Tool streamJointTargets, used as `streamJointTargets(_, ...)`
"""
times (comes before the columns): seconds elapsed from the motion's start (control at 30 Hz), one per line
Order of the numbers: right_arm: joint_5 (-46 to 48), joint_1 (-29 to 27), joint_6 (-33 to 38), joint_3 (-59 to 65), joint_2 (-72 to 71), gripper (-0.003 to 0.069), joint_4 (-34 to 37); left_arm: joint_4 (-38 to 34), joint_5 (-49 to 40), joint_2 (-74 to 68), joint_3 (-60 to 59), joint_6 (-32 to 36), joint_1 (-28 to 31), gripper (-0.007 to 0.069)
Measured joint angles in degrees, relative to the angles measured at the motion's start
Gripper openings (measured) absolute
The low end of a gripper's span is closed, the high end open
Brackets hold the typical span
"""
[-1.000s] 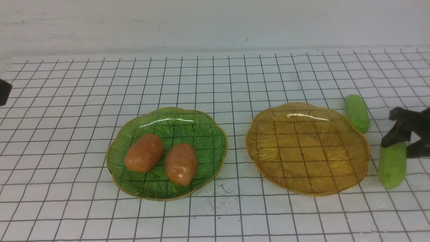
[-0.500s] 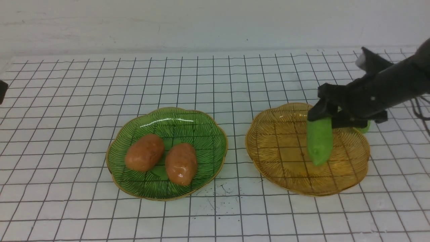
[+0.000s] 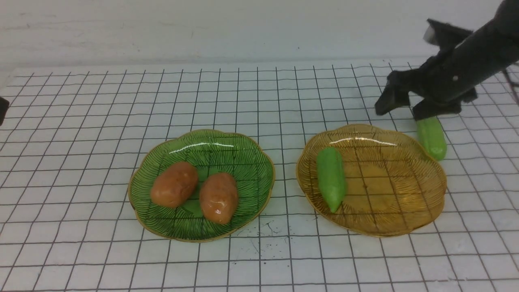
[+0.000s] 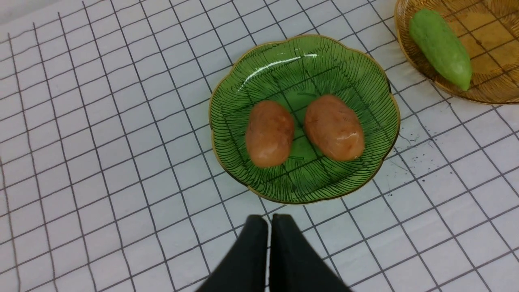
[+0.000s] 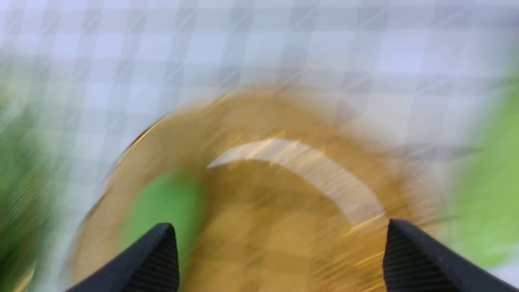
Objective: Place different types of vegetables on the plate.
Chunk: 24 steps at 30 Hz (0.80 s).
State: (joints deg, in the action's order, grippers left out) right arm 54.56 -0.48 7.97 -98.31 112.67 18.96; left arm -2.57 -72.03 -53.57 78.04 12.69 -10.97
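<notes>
Two orange-brown potatoes [image 3: 174, 184] [image 3: 218, 197] lie side by side on the green plate [image 3: 243, 154]; both also show in the left wrist view [image 4: 269, 133] [image 4: 333, 127]. One light-green cucumber [image 3: 331, 178] lies in the left part of the amber plate [image 3: 405, 194]. The other cucumber [image 3: 432, 137] lies on the table just right of that plate. My right gripper [image 3: 399, 107] is open and empty, raised above the amber plate's far right rim. Its wrist view is motion-blurred. My left gripper [image 4: 269, 221] is shut and empty, hovering high up, far left of the green plate.
The table is white with a black grid. A white wall runs along its far edge. A sliver of my left arm [image 3: 3, 109] shows at the far left edge of the front view.
My right gripper carried the cucumber from the table over the amber plate, let it go and rose back to the right. The cucumber now lies on the plate's left side.
</notes>
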Motion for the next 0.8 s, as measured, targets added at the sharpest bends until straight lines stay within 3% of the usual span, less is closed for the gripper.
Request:
streamJointTargets(0.13,-6.01,-3.37,-6.32,-1.58,3.10,0.0622,-3.93,0.15,-0.12,0.00,0.00,-0.06,0.00,-0.0008)
streamJointTargets(0.47,-11.45,-4.77,-8.78,-1.58,14.22,0.0599,-3.89,0.21,-0.34,0.00,0.00,-0.52,0.00,-0.0008)
streamJointTargets(0.57,-11.11,-4.77,-8.72,-1.58,15.72,0.0562,-2.86,0.21,-0.60,0.00,0.00,-1.29,0.00,-0.0008)
streamJointTargets(0.7,-8.54,-5.13,-6.88,-1.79,15.20,0.0367,-0.68,0.32,-1.09,0.00,0.00,-2.79,0.00,-0.0008)
streamJointTargets(0.8,-4.52,-6.51,-6.01,-3.31,12.42,0.0381,-0.03,0.31,-1.09,0.17,0.00,-3.02,0.00,-0.0008)
